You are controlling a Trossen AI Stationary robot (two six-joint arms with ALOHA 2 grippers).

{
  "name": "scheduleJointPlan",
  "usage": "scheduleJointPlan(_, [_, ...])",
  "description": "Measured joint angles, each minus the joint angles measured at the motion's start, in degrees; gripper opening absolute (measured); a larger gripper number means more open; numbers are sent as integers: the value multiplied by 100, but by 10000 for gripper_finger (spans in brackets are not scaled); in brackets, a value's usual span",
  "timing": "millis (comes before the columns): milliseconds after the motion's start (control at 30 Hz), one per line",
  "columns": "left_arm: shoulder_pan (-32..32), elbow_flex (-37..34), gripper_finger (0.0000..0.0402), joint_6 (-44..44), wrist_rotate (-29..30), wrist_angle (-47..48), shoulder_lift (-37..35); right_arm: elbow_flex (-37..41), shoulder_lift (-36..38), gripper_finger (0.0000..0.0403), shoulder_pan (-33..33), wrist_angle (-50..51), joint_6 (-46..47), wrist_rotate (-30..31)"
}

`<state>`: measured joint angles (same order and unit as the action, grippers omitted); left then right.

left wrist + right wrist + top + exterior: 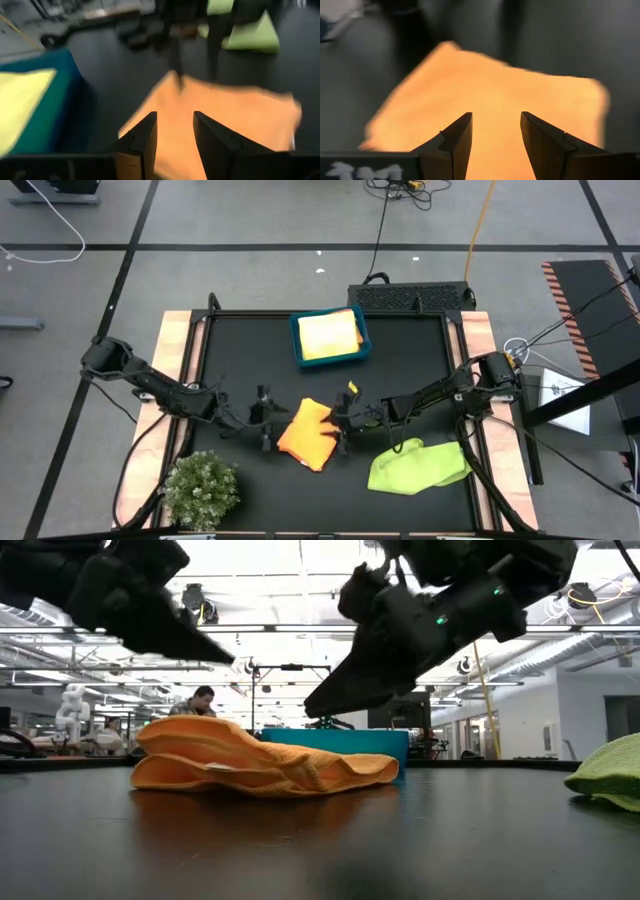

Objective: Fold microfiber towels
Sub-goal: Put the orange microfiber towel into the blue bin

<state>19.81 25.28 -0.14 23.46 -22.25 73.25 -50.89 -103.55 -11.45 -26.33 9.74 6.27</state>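
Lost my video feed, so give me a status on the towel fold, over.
Left gripper and right gripper open, both just above the orange towel. Towel folded, on the table, not held. Lime green towel lies clear.

On your black table [400, 350], the blue bin [295, 340] sits beyond both claws, roughly straight beyond the right gripper [345, 423] and well apart from each. The small green plant [201, 490] stands at the near corner, on the outer side of the left gripper. A black perforated box [410, 297] lies past the bin at the table's far edge. In the room behind, a person [200, 700] shows under ceiling lights.
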Motion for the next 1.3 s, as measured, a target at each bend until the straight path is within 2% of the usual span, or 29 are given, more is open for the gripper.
scheduleJointPlan(200, [-200, 0, 129, 204, 64, -858, 60, 26, 0, 160, 289, -25, -5, 125])
scheduleJointPlan(333, [-403, 0, 129, 389, 63, -942, 62, 214, 0, 160, 350, -203, -123, 130])
scheduleJointPlan(567, [-691, 0, 129, 390, 10, -909, 62, 887, 2, 160, 555, -1756, -155, 128])
scheduleJointPlan(733, [-924, 0, 129, 433, -106, -925, 62, 1188, 2, 160, 795, -2306, -151, 118])
scheduleJointPlan(933, [-1360, 0, 129, 390, -147, -989, 62, 1204, 2, 160, 1021, -2535, -28, 83])
scheduleJointPlan(1100, [-1688, 0, 129, 532, -598, -1026, 62, 1204, 4, 160, 1190, -2801, 27, -476])
scheduleJointPlan(1300, [-2036, 0, 129, 559, -1001, -987, 62, 1204, 4, 160, 1341, -2323, -187, -508])
